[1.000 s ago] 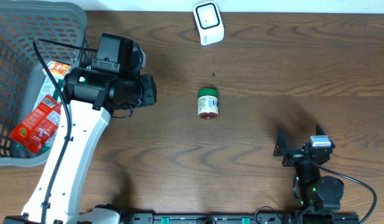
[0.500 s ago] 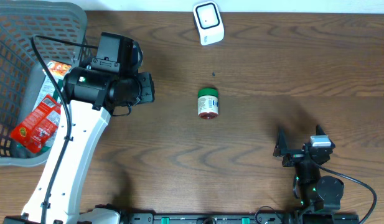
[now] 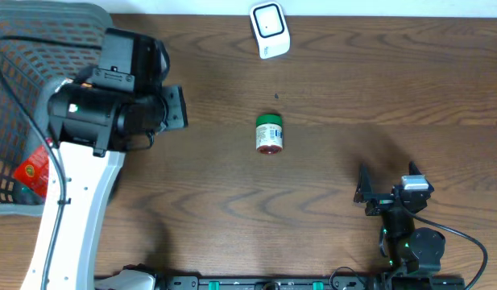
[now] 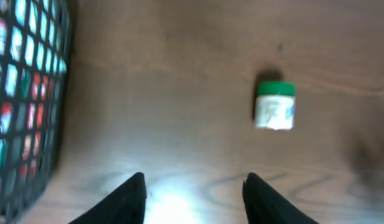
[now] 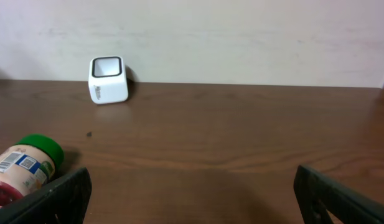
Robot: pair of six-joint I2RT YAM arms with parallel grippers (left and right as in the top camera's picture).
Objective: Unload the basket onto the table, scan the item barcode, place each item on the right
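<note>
Wood surface (image 3: 353, 97) w/ the green-lid jar (image 3: 269, 134) on its side in the middle, white scanner (image 3: 270, 30) at the far edge, left hand (image 4: 195, 180) spread & empty by the basket (image 3: 22, 32), right hand (image 5: 192, 177) wide apart, also empty.

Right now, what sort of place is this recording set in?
Probably a mock shop checkout set up on a wooden table: a white barcode scanner, a grey mesh basket and a green-lidded jar lying on its side.

The black two-finger left gripper (image 4: 195, 200) hangs pointing downward, jaws parted and empty. The black right gripper (image 5: 192, 198) sits level, jaws wide.
</note>
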